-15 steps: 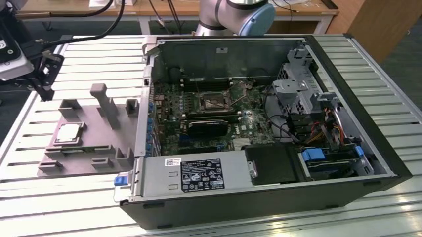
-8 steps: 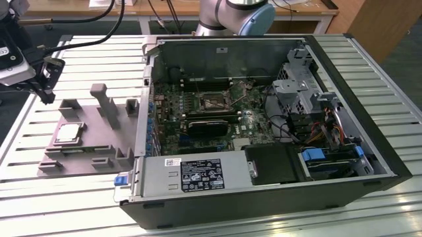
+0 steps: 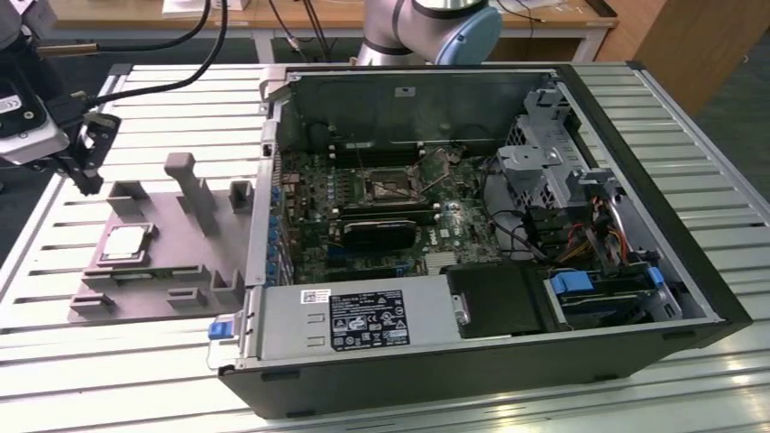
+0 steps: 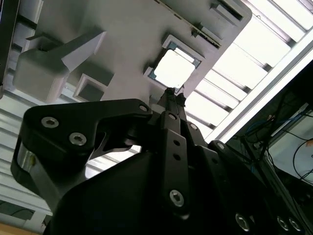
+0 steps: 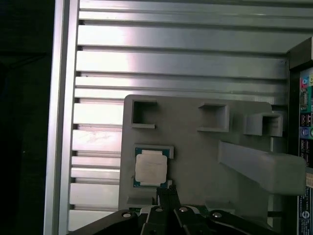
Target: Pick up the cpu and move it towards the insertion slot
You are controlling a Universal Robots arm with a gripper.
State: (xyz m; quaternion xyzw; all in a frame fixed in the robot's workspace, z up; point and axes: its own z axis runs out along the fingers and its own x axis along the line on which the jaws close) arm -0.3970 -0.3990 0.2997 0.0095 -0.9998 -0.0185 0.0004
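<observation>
gripper: black two-finger gripper (image 3: pixel 89 185) hovering upper left of exterior view, fingers pinched narrow, gripping nothing | cpu: small flat square silver cpu (image 3: pixel 126 244) w/ green rim lying in recess of grey plastic fixture plate (image 3: pixel 162 281), lower left, just past gripper (image 4: pixel 169 93) (image 5: pixel 166 192) tip in both wrist views, cpu (image 4: pixel 173 68) (image 5: pixel 150 167) apart from it | slot: shiny metal-framed square insertion slot (image 3: pixel 388 189) sitting in open black PC case (image 3: pixel 481 361), centre, well apart from cpu

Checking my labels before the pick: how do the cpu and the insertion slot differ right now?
The cpu is a pale, silvery square lying in the grey fixture plate outside the case; the insertion slot is a metal-framed square with a dark centre on the motherboard inside it. The cpu lies near the claw; the insertion slot is far from it. Both are square.
</observation>
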